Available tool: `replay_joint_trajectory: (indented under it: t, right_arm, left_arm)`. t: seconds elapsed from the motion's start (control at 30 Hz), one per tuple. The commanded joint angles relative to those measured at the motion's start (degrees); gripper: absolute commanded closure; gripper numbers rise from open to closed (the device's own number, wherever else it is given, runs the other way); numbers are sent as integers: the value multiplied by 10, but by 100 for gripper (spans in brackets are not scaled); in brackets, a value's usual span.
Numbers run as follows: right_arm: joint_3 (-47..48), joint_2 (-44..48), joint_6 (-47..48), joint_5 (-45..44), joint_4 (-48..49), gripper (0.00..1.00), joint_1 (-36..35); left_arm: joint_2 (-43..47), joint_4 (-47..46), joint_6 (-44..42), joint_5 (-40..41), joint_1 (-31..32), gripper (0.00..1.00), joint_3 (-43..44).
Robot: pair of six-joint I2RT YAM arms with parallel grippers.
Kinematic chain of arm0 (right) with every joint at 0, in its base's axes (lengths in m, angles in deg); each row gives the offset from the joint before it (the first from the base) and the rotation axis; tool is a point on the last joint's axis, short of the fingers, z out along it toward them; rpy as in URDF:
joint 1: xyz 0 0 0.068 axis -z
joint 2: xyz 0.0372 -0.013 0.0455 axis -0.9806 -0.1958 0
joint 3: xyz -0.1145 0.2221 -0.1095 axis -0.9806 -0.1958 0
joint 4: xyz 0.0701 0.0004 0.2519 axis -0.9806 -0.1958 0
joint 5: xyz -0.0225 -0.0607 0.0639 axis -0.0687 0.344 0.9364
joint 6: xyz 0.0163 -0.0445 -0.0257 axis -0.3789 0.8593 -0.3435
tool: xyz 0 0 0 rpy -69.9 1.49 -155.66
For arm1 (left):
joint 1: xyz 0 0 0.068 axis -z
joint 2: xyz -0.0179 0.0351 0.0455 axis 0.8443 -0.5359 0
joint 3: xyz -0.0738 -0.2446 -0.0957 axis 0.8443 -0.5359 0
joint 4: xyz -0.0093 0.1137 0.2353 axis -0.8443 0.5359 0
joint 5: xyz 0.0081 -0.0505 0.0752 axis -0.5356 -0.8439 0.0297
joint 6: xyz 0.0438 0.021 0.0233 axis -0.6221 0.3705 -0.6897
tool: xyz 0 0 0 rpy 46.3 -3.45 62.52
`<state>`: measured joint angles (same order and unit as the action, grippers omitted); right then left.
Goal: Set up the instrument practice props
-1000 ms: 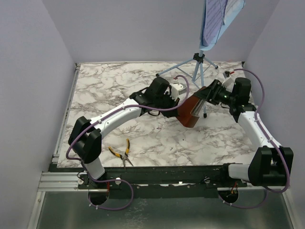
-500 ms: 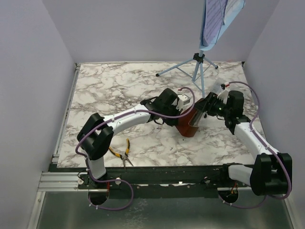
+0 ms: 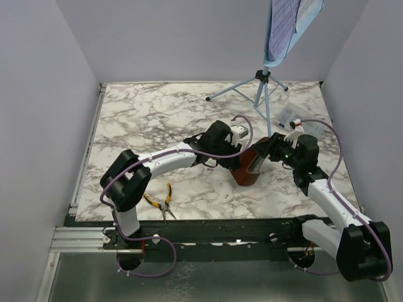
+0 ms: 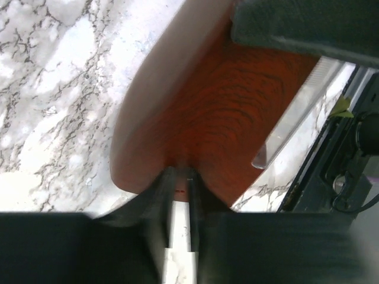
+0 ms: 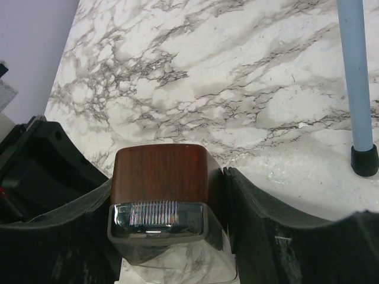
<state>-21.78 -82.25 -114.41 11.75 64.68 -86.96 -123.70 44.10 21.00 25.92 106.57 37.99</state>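
Right pincer clamps metronome.

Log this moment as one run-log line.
right gripper: shut on metronome | left gripper: tips at metronome, grip unclear | metronome: tilted | music stand: upright, sheet on desk | pliers: near front edge

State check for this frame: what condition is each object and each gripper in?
Light blue tripod music stand: standing upright on its legs.
Pale printed sheet of music: resting on the stand's desk.
Small brown pyramid metronome: tilted, held, not standing upright.
Right gripper: shut on the metronome.
Left gripper: apparently shut, tips against the metronome.
Yellow-handled pliers: lying flat, handles spread, untouched.
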Motion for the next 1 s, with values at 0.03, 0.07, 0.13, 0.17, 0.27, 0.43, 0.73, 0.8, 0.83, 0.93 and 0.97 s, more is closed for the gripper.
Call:
replay_joint_trajectory:
  t: [0.03, 0.07, 0.13, 0.17, 0.27, 0.43, 0.73, 0.8, 0.83, 0.93, 0.97]
  right_arm:
    - [10, -6, -15, -11, 30, 100, -11]
    - [11, -12, -21, -2, 34, 100, -11]
    - [14, -28, -28, 8, 37, 100, -11]
    - [15, -34, -31, 12, 39, 100, -11]
    - [15, -37, -34, 15, 42, 100, -11]
    - [20, -37, -26, 17, 33, 100, -11]
    - [17, -34, -19, 12, 29, 100, -11]
    - [17, -33, -18, 13, 29, 100, -11]
    - [17, -33, -18, 15, 31, 100, -12]
    - [15, -35, -17, 17, 35, 100, -11]
    - [15, -36, -17, 17, 36, 100, -12]
  left_arm:
    - [44, -63, 50, -16, 11, 54, -78]
    - [53, -76, 56, -14, 11, 44, -90]
    - [66, -99, 68, -14, 13, 28, -111]
    - [68, -102, 71, -10, 14, 25, -116]
    - [71, -104, 72, 12, 19, 21, -122]
    - [71, -93, 57, 42, 21, 15, -117]
    - [78, -47, 38, 86, 22, 39, -102]
    - [83, -39, 32, 93, 22, 37, -105]
    - [84, -37, 30, 95, 22, 36, -107]
    - [76, -30, 28, 90, 22, 37, -103]
    - [73, -29, 29, 89, 22, 43, -101]
